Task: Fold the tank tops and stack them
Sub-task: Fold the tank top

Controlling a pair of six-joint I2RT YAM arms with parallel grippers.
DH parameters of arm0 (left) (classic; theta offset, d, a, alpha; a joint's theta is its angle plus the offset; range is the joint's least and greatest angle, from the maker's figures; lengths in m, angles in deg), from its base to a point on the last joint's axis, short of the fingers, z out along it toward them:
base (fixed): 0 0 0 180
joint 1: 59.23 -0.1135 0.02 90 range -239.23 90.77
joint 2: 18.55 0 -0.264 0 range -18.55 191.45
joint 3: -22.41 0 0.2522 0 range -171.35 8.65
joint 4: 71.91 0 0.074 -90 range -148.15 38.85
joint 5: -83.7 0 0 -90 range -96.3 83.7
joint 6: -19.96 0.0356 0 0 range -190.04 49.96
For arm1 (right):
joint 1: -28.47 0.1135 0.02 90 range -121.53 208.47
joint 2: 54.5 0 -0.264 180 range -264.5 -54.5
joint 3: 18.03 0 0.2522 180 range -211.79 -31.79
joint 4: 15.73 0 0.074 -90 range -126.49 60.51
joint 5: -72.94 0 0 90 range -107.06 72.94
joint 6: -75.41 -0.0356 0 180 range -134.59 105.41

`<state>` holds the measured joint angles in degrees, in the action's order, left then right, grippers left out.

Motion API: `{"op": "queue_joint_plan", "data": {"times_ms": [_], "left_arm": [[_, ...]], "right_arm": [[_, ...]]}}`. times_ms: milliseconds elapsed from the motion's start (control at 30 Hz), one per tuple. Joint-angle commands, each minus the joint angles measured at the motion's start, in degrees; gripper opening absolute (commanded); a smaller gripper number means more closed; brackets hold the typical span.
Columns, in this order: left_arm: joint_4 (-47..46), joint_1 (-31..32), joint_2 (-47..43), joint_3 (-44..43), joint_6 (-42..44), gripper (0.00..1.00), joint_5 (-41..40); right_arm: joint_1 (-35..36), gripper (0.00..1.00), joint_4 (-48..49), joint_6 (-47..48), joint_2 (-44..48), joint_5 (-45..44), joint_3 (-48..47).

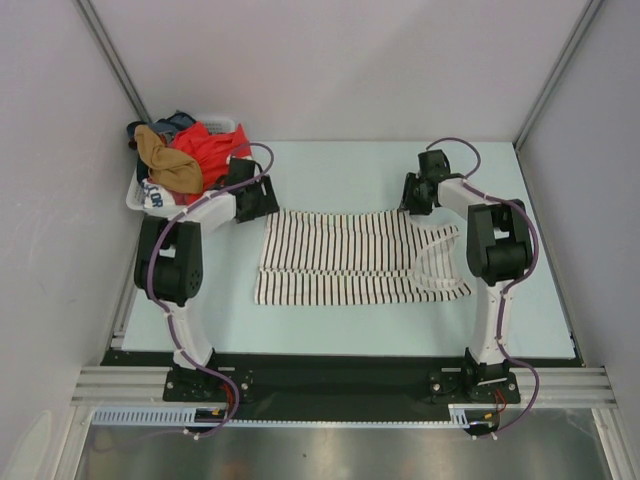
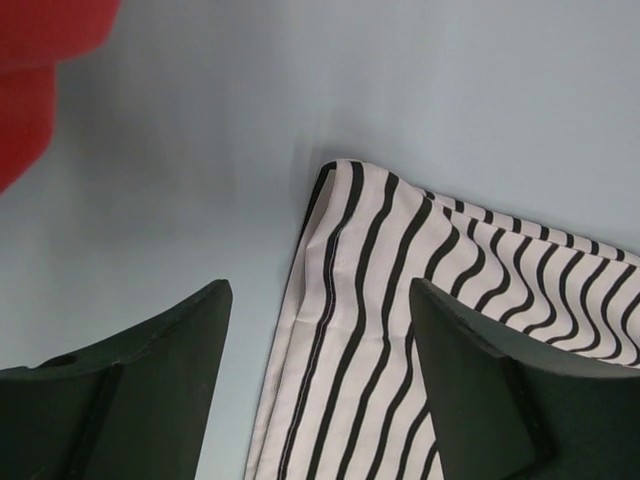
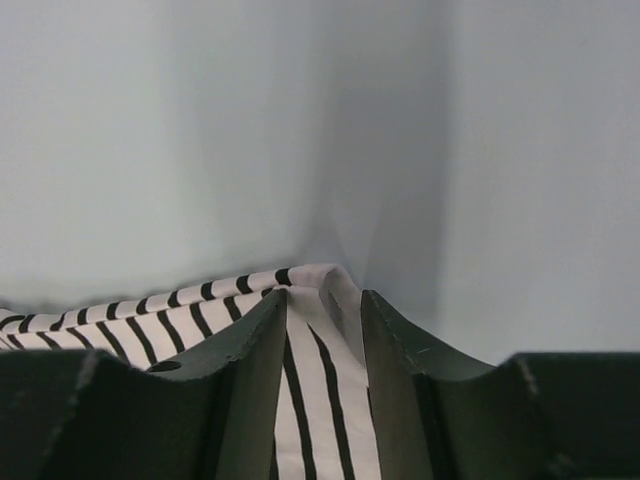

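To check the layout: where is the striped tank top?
In the top view the striped tank top lies flat right of the laundry basket, its far corners at the left gripper and in the right gripper.

Pale blue-green table (image 1: 340, 175), evenly lit, boxed on three sides by plain white walls (image 1: 330, 60). Grey metal struts (image 1: 112, 60) rising from its far corners; brushed steel sheet (image 1: 340, 455) past its near edge.

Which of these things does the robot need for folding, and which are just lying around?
For the job:
striped tank top, spread out flat
tan-brown top, heaped in the basket

Just lying about:
white laundry basket
red cloth
dark blue cloth
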<state>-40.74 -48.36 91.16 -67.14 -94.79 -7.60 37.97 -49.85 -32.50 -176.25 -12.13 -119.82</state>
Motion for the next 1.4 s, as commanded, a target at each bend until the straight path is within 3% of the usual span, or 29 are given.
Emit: {"op": "queue_joint_plan", "data": {"times_ms": [0,33,133,300,667,833,967,1233,1333,1367], "left_arm": [[-0.3,-0.9,0.9,-3.1,2.1,0.77,-0.5],[-0.2,-0.9,1.1,-3.3,2.3,0.77,-0.6],[-0.1,-1.4,2.0,-3.8,2.4,0.77,-0.7],[-0.1,-1.8,3.1,-5.3,2.9,0.77,-0.4],[1.7,-1.8,9.4,-13.3,0.9,0.72,3.0],[2.7,-1.8,13.2,-17.5,-0.3,0.65,3.4],[3.7,-1.8,15.6,-19.7,-1.5,0.46,4.7],[2.6,-0.5,18.3,-20.0,-3.2,0.43,7.4],[2.2,-0.5,18.9,-20.0,-3.4,0.24,7.5],[2.2,-0.4,18.7,-20.0,-3.3,0.11,6.7]], "right_arm": [[-0.6,0.41,2.2,-0.1,-1.7,1.1,-2.6],[-0.7,0.37,2.3,-0.2,-2.3,1.7,-3.3],[-1.0,0.09,2.2,-0.7,-3.8,3.2,-4.1],[-2.9,0.01,6.0,-3.4,-3.4,5.0,-2.2],[-6.1,0.00,12.4,-8.2,-4.2,11.8,2.3],[-6.9,0.00,13.8,-8.9,-3.7,13.3,3.6],[-6.9,0.01,13.8,-8.8,-3.4,13.3,3.5],[-7.6,0.00,13.8,-9.0,-3.2,13.8,3.5],[-7.6,0.00,13.7,-9.0,-3.2,13.5,3.7],[-7.5,0.00,13.4,-8.9,-3.1,13.4,3.7]]}}
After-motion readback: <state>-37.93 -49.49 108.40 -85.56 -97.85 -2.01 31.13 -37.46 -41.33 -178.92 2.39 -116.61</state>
